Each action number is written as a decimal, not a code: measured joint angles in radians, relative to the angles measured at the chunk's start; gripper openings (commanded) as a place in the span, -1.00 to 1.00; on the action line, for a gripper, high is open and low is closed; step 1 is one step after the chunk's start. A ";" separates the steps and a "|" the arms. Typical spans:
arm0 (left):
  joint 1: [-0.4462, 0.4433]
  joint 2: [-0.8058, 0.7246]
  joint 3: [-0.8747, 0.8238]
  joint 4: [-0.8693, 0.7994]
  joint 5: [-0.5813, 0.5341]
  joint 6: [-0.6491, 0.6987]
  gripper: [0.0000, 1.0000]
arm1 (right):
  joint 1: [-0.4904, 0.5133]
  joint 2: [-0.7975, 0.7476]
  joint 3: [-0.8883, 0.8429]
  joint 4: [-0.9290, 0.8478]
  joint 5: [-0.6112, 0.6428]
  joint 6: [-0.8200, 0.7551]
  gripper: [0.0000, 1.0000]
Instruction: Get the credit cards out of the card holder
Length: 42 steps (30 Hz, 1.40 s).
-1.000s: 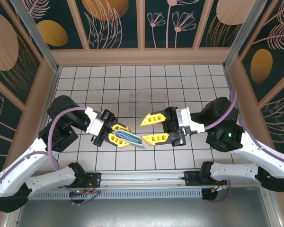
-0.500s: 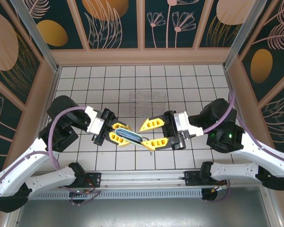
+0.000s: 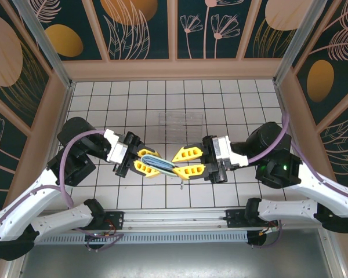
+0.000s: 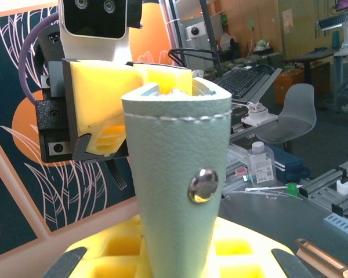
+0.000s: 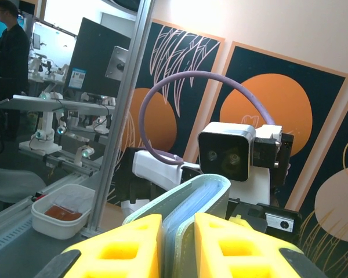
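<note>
Over the white tiled worktop (image 3: 232, 98), between walls painted with leaves, the grey-green card holder (image 3: 164, 167) is held up in the air. The left end effector (image 3: 152, 164) is closed tight on one end. The right end effector (image 3: 180, 165) is still closing on the other end.

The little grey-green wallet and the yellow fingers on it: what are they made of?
The small flat grey-green wallet looks like leather or an imitation: matte pebbled grain, pale stitching, and a shiny metal snap stud. The blocky yellow fingers look like matte plastic, moulded or printed, with hollow pockets.
</note>
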 measured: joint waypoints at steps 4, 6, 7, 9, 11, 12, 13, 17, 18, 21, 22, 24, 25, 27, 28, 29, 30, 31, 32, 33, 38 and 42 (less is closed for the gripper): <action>0.002 0.000 -0.002 0.001 -0.006 0.000 -1.00 | 0.002 0.000 0.000 -0.007 0.010 0.000 -0.78; 0.006 0.000 -0.004 0.004 -0.010 0.000 -1.00 | 0.004 -0.003 0.001 -0.010 0.025 -0.001 -0.97; 0.006 0.000 -0.004 0.004 -0.013 0.000 -1.00 | 0.005 -0.004 0.002 -0.013 0.032 0.001 -1.00; 0.006 0.000 -0.004 0.004 -0.030 0.002 -0.76 | 0.005 -0.007 0.006 -0.021 0.056 -0.002 -1.00; 0.007 -0.005 -0.006 0.003 -0.063 0.008 -0.37 | 0.005 -0.010 0.007 -0.025 0.092 0.000 -1.00; 0.006 -0.010 -0.010 0.002 -0.091 0.006 -0.20 | 0.005 -0.010 0.007 -0.027 0.126 0.000 -1.00; 0.004 -0.014 -0.016 0.002 -0.113 0.010 -0.05 | 0.004 -0.010 0.007 -0.032 0.156 0.000 -1.00; 0.002 -0.045 -0.070 -0.001 -0.269 0.008 0.24 | -0.007 -0.003 -0.010 -0.080 0.310 0.007 -1.00; 0.002 -0.056 -0.087 -0.004 -0.320 0.003 0.29 | -0.015 -0.002 -0.020 -0.093 0.349 0.012 -1.00; 0.002 -0.093 -0.140 -0.005 -0.470 -0.008 0.36 | -0.068 -0.002 -0.043 -0.128 0.435 0.050 -1.00; 0.002 -0.106 -0.156 -0.005 -0.518 -0.014 0.39 | -0.098 -0.002 -0.052 -0.136 0.453 0.066 -1.00; 0.002 -0.130 -0.194 0.002 -0.625 -0.033 0.45 | -0.174 -0.003 -0.079 -0.143 0.473 0.109 -1.00; 0.002 -0.143 -0.214 0.004 -0.676 -0.045 0.49 | -0.212 -0.005 -0.096 -0.146 0.476 0.132 -1.00; 0.002 -0.160 -0.249 0.004 -0.773 -0.072 0.55 | -0.293 -0.008 -0.140 -0.152 0.484 0.181 -1.00; 0.002 -0.164 -0.264 0.005 -0.823 -0.089 0.57 | -0.330 -0.010 -0.166 -0.156 0.491 0.209 -1.00; 0.002 -0.164 -0.278 0.004 -0.872 -0.109 0.56 | -0.359 -0.010 -0.187 -0.163 0.497 0.234 -1.00; 0.002 -0.161 -0.288 0.004 -0.918 -0.130 0.56 | -0.388 -0.008 -0.210 -0.171 0.503 0.262 -1.00; 0.002 -0.155 -0.294 0.003 -0.953 -0.147 0.56 | -0.407 -0.006 -0.227 -0.179 0.505 0.282 -1.00; 0.002 -0.144 -0.296 0.000 -0.988 -0.167 0.55 | -0.427 -0.001 -0.241 -0.189 0.505 0.310 -1.00; 0.002 -0.128 -0.296 -0.003 -1.019 -0.188 0.54 | -0.442 0.006 -0.251 -0.195 0.506 0.337 -1.00; 0.002 -0.051 -0.299 -0.016 -1.113 -0.288 0.53 | -0.494 0.046 -0.301 -0.219 0.501 0.480 -1.00; 0.002 -0.010 -0.311 -0.024 -1.161 -0.378 0.51 | -0.527 0.071 -0.366 -0.211 0.467 0.622 -1.00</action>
